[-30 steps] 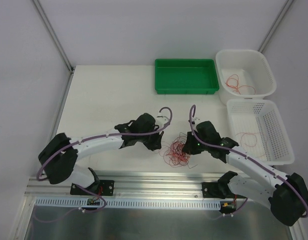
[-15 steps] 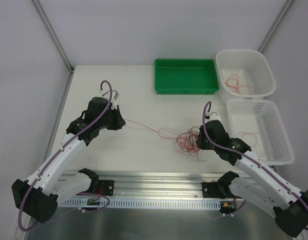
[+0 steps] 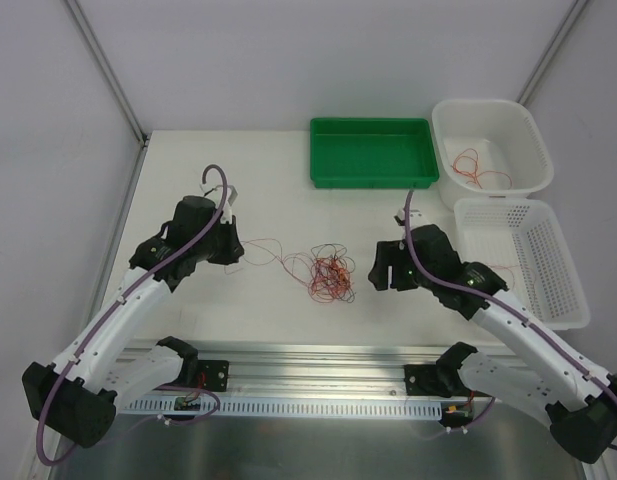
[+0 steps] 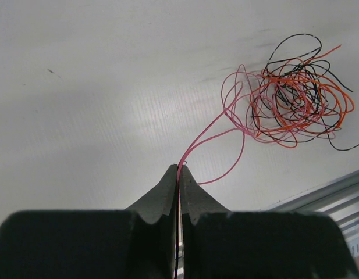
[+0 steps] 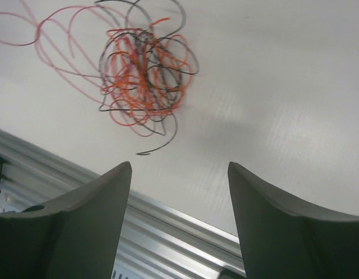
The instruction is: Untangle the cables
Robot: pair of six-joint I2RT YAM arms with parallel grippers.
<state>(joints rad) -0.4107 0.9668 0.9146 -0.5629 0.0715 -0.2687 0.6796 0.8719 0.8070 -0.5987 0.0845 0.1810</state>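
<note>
Pinching one pink strand (image 4: 209, 132) while the cables (image 3: 330, 275) are lying knotted between your arms.
Your left gripper (image 4: 179, 170) is clamping that strand at its tips; your right gripper (image 5: 179, 170) is hanging empty, jaws apart, just right of the knot. These cables are looking featherlight, limp and snag-prone, so you are better off taking a loose outer loop. Far right, baskets (image 3: 488, 103) are holding red wires (image 3: 471, 165).

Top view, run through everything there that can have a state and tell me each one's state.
left gripper, shut on pink cable
right gripper, open, empty
cable tangle, knotted, loose
green tray, empty
white tub, holds red cables
white basket, holds a red cable
</note>
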